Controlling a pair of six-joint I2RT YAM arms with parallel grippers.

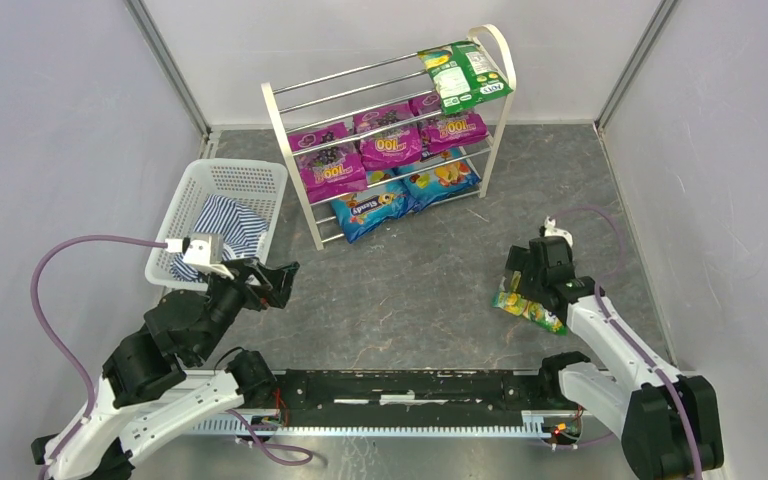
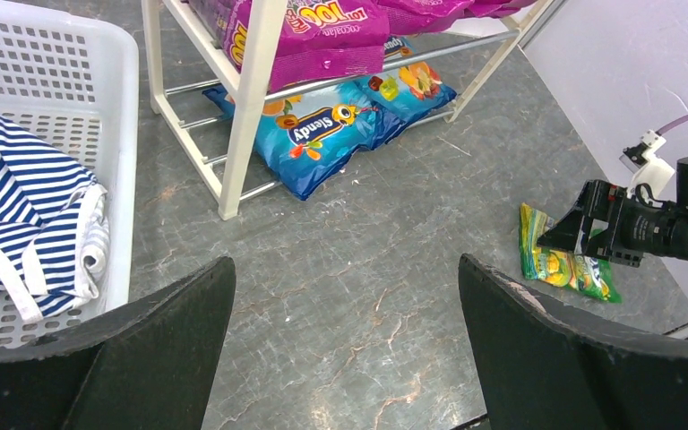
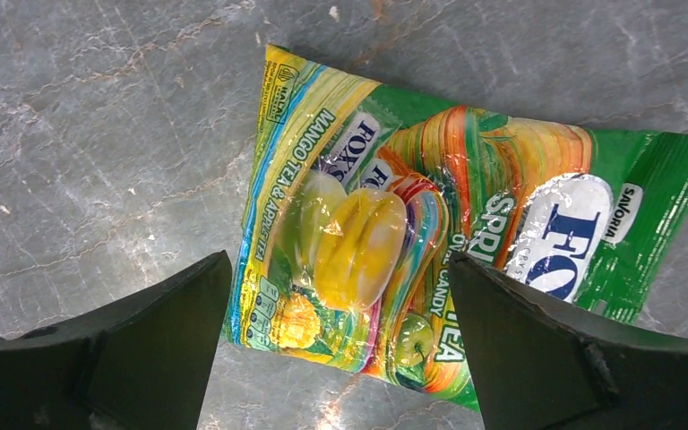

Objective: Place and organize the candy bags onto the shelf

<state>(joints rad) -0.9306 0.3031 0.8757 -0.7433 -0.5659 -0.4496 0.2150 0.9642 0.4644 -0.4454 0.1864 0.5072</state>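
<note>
The shelf (image 1: 286,130) stands at the back with one green FOX'S bag (image 1: 465,74) on its top tier, three magenta bags (image 1: 390,140) on the middle tier and two blue bags (image 1: 372,208) on the bottom tier. A second green-yellow FOX'S bag (image 3: 430,219) lies flat on the floor at the right (image 1: 528,310). My right gripper (image 3: 340,345) is open just above it, the jaws straddling its near edge. My left gripper (image 2: 348,340) is open and empty over bare floor. The left wrist view shows the shelf (image 2: 251,98) and the floor bag (image 2: 560,264).
A white lattice basket (image 1: 222,182) with a blue-and-white striped cloth (image 1: 225,228) stands at the left, beside my left arm. Grey walls enclose the floor on three sides.
</note>
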